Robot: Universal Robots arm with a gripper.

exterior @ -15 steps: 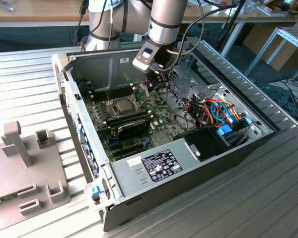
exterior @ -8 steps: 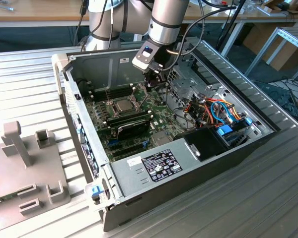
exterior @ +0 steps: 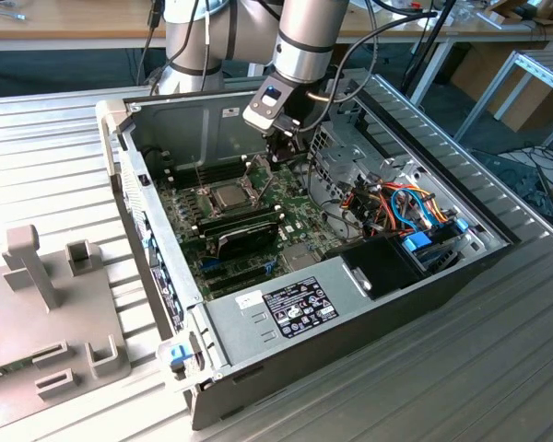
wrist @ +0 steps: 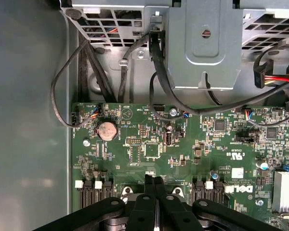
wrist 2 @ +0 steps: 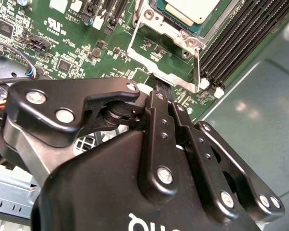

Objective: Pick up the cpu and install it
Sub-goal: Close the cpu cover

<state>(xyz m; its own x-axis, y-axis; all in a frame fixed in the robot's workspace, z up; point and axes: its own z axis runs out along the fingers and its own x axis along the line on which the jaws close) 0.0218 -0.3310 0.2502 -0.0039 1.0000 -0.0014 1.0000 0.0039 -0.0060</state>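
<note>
The cpu [exterior: 232, 195] is a small silver-grey square lying in its socket on the green motherboard [exterior: 295, 207] inside the open computer case. In the second wrist view the cpu [wrist 2: 191, 8] sits just beyond the metal socket frame [wrist 2: 160, 65], which is swung open towards my gripper. My gripper [exterior: 281, 155] hangs over the board a little to the exterior view's right of the socket, behind the cpu. Its black fingers are shut together with nothing between them in both wrist views, gripper [wrist 2: 159, 91] and gripper [wrist: 154, 183].
A black oblong module [exterior: 244, 238] lies in front of the socket. A metal drive cage [exterior: 350, 152] and orange and blue cables [exterior: 407, 207] crowd the case's right side. The power supply [exterior: 295, 308] fills the near end. Grey fixtures [exterior: 46, 304] stand outside the case. A coin battery [wrist: 106, 130] sits below me.
</note>
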